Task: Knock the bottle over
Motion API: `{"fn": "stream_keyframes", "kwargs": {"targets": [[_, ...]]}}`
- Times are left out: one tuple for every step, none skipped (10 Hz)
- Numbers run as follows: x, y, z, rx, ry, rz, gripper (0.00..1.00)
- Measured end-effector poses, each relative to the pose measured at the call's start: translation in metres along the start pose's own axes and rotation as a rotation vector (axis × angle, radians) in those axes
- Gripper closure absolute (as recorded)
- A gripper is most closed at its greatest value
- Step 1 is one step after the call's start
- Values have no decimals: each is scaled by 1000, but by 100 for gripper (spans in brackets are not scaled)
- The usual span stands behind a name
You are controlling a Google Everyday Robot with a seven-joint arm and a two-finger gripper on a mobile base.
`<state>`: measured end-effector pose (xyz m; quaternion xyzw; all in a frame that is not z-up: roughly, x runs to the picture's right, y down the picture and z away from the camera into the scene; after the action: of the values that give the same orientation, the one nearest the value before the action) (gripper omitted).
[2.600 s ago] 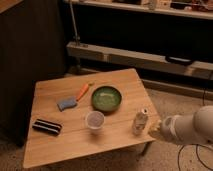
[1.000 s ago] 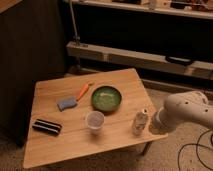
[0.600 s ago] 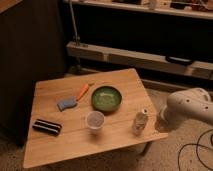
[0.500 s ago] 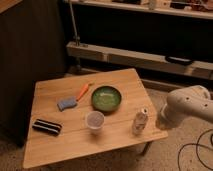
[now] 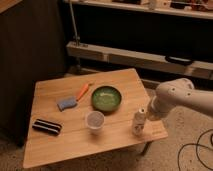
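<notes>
Near table's (image 5: 60, 150) right edge, gripper (image 5: 148, 114) seemingly touches bottle (image 5: 139, 121) (upright).

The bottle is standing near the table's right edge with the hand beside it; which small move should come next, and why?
Probably a short sideways push leftward, toward the table's middle. The bottle stands upright near the wooden table's right front corner, and the hand sits right beside it on its right, at upper-body height. Pushing high should tip it; pushing inward likely keeps it on the table, though the cup stands in that direction.
</notes>
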<state>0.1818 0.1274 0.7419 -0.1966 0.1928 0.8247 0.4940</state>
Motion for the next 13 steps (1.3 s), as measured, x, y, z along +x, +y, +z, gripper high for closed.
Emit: {"fn": "stream_keyframes", "kwargs": {"targets": [[8,30,-1,-23,23,-37,74],[15,54,-6,-43,33,-67,74],[20,74,-10,-51,39,-98,74],[31,113,-17,-63,36,-144,74],[38,130,-20,-69,34,-162,74],[37,130,-20,-65,31,-166,70],[35,126,-21,-60,26,-161,57],[36,128,-20,-61,27,-165,47],[37,130,-20,-64,29,-168,39],[36,128,-20,-63,28,-165,25],[36,128,-20,-63,28,-165,21],[36,129,-20,-64,29,-166,20],[37,130,-20,-64,29,-166,20]]}}
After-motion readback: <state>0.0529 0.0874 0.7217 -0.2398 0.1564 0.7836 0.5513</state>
